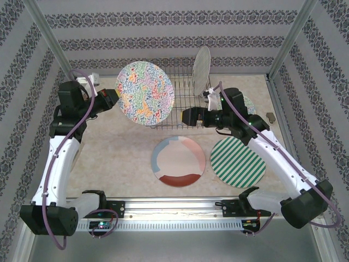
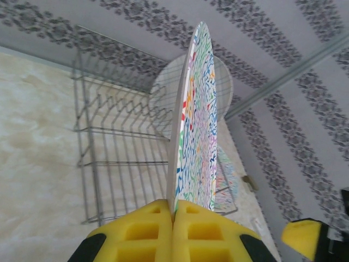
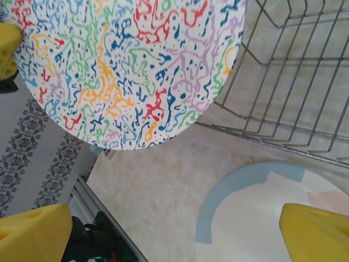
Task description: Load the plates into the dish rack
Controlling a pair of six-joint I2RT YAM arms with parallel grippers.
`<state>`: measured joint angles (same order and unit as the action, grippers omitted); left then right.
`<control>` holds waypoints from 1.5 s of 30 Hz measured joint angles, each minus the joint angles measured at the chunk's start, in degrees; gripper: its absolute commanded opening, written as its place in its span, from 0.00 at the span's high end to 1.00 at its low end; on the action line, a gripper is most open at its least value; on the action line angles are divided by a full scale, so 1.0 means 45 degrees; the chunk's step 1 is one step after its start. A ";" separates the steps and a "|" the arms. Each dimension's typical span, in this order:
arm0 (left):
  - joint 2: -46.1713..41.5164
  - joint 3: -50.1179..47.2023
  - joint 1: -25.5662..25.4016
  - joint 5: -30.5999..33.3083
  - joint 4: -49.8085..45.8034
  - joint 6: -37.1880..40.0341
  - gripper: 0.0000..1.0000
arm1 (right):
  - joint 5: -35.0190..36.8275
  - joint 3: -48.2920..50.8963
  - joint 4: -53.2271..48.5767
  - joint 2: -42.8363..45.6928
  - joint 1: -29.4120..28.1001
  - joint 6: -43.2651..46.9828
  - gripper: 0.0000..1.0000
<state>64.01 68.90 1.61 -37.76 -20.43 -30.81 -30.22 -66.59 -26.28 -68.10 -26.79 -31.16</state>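
Observation:
My left gripper [image 1: 112, 98] [image 2: 174, 215] is shut on the rim of a multicolour floral plate [image 1: 144, 94] [image 2: 193, 120] [image 3: 125, 65]. It holds the plate nearly flat in the air, above the left end of the wire dish rack [image 1: 182, 112] [image 2: 120, 136] [image 3: 294, 82]. A pale checked plate [image 1: 202, 64] [image 2: 158, 98] stands upright in the rack's far part. A cream plate with coloured rim blocks [image 1: 178, 161] [image 3: 262, 218] and a green-white striped plate [image 1: 238, 161] lie flat in front of the rack. My right gripper [image 1: 188, 115] [image 3: 174, 234] hovers open at the rack's front edge, holding nothing.
Another floral plate [image 1: 249, 103] [image 2: 226, 180] lies on the table right of the rack, partly behind my right arm. A small brown object [image 1: 270, 115] sits near the right wall. Patterned walls close in the table on three sides.

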 measured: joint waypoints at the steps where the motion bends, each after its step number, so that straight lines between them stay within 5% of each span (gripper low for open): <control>1: 0.0107 0.0000 0.0000 -0.0282 0.0214 -0.0112 1.00 | -0.0083 0.0053 0.0010 0.0068 0.0058 0.0000 0.02; 9: 0.0850 -0.0510 0.0000 -0.2283 0.3274 -0.1666 1.00 | -0.0797 0.0107 0.0452 0.0413 0.0782 0.0010 0.02; 23: 0.1938 -0.2560 0.0000 -0.3706 0.7281 -0.4187 1.00 | -0.1787 0.0214 0.0840 0.0330 0.3026 0.0340 0.02; 45: 0.2482 -0.2871 0.0000 -0.4969 0.8932 -0.5008 1.00 | -0.5770 -0.1608 0.2550 -0.3113 0.4095 0.0680 0.03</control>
<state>75.18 55.99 1.61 -60.12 19.77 -53.34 -56.18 -73.82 -14.81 -82.11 -8.36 -28.10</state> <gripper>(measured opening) 0.054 0.972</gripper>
